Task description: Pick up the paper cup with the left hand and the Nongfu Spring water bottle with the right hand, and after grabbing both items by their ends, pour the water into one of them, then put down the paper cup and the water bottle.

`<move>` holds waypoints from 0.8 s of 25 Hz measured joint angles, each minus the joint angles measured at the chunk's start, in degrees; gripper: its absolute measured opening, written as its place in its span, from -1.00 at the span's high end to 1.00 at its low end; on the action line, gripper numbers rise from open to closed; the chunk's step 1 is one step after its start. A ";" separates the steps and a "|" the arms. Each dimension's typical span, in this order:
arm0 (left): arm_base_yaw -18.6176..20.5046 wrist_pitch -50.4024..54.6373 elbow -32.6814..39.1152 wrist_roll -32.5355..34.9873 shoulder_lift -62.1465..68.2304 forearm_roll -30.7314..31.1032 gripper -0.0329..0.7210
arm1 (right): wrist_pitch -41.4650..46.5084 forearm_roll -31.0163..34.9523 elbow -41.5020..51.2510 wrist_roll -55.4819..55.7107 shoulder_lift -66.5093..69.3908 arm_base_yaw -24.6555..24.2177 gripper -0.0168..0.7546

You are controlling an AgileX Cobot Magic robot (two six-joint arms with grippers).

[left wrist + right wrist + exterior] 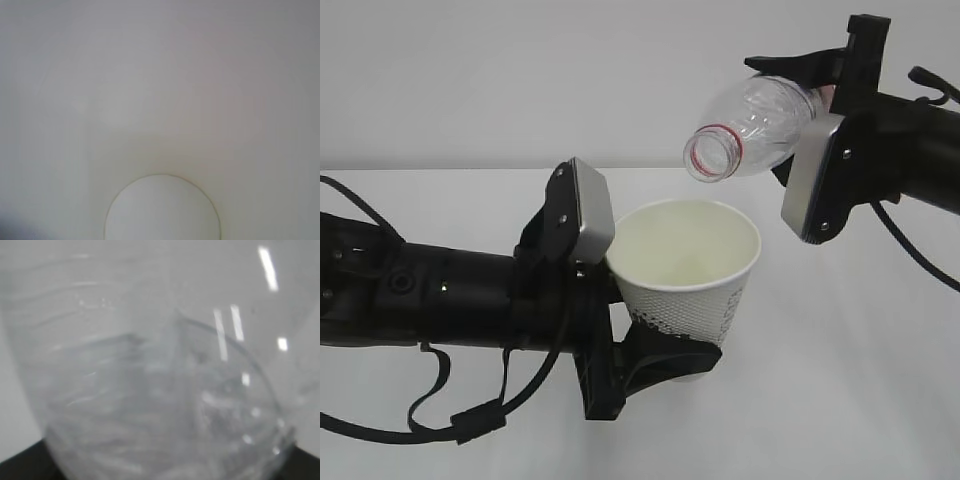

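paper cup (pixel 688 268) sits upright, clamped in our left hand (pixel 655 355) above the table (pixel 860 400); our right hand (pixel 820 120) grips the nongfu spring water bottle (pixel 750 128), tipped mouth-down just over the cup's rim.

You have a plain white surface (pixel 840 400) running from the near edge to the far side, where it meets a bare pale grey wall (pixel 520 70). Light is soft and even, and faint shadows fall on the surface near the middle.
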 joint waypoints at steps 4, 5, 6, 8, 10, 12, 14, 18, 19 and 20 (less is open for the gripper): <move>0.00 0.22 0.00 0.01 0.00 -1.53 -0.46 | -0.49 0.25 0.00 -0.51 0.00 0.00 -0.28; 0.00 0.22 0.00 0.01 0.00 -1.67 -0.46 | -0.70 0.52 0.00 -0.65 0.00 0.00 -0.28; 0.00 0.22 0.00 0.01 0.00 -1.67 -0.46 | -0.83 0.79 0.00 -1.06 0.00 0.00 -0.28; 0.00 0.22 0.00 0.01 0.00 -1.76 -0.46 | -1.19 1.17 0.00 -1.89 0.00 0.00 -0.28; 0.00 0.22 0.00 0.01 0.00 -1.76 -0.46 | -1.20 1.31 0.00 -2.23 0.00 0.00 -0.28; 0.00 0.22 0.00 0.01 0.00 -1.79 -0.46 | -1.30 1.43 0.00 -2.48 0.00 0.00 -0.28; 0.00 0.22 0.00 0.01 0.00 -1.79 -0.45 | -1.30 1.52 0.00 -2.96 0.00 0.00 -0.28; 0.00 0.22 0.00 0.01 0.00 -1.79 -0.45 | -1.30 1.65 0.00 -3.40 0.00 0.00 -0.28; 0.00 0.22 0.00 0.01 0.00 -1.79 -0.45 | -1.30 1.65 0.00 -3.57 0.00 0.00 -0.28; 0.00 0.22 0.00 0.01 0.00 -1.79 -0.45 | -1.30 1.65 0.00 -3.73 0.00 0.00 -0.28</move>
